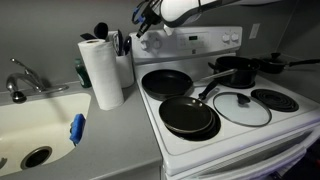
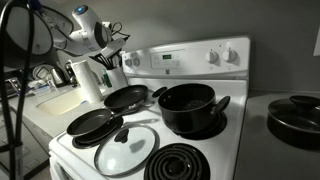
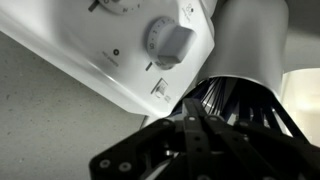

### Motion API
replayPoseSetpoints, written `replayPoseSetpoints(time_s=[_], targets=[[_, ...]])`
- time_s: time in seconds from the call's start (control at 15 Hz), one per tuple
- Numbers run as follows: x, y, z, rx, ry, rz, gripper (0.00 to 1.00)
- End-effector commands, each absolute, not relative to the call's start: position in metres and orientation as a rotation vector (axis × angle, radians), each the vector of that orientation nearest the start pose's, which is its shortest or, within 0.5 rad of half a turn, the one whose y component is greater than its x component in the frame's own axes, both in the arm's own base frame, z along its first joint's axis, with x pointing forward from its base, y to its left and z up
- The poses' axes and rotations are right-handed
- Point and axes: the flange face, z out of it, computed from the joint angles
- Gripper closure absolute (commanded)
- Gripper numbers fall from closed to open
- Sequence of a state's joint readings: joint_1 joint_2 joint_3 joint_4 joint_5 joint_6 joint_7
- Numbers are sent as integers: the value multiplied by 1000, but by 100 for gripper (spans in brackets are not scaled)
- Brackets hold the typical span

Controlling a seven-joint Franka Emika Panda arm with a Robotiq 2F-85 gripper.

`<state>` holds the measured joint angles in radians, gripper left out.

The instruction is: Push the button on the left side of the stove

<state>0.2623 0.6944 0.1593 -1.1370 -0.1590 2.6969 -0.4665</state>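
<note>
At the far left in an exterior view you see the sink [image 1: 20, 118], then the paper towel roll [image 1: 101, 72] standing on the grey counter [image 1: 120, 140]. Right of the roll your gripper [image 1: 143, 24] hangs near the left end of the raised back panel of the stove [image 1: 235, 133]. The stove stands right of the counter and carries black pans [image 1: 188, 115]. In the wrist view a round knob [image 3: 168, 42] and a small button [image 3: 160, 87] are near the gripper; the gripper is closed
</note>
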Motion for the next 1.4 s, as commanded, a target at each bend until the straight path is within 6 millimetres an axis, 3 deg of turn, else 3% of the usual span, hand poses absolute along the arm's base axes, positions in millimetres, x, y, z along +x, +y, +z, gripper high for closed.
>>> replayPoseSetpoints(time_s=[0.0, 0.53, 1.33], targets=[[743, 288, 508, -2655, -1228, -1297, 100], [740, 292, 506, -2704, -1144, -1218, 100], [743, 289, 511, -2759, -1070, -1268, 100]])
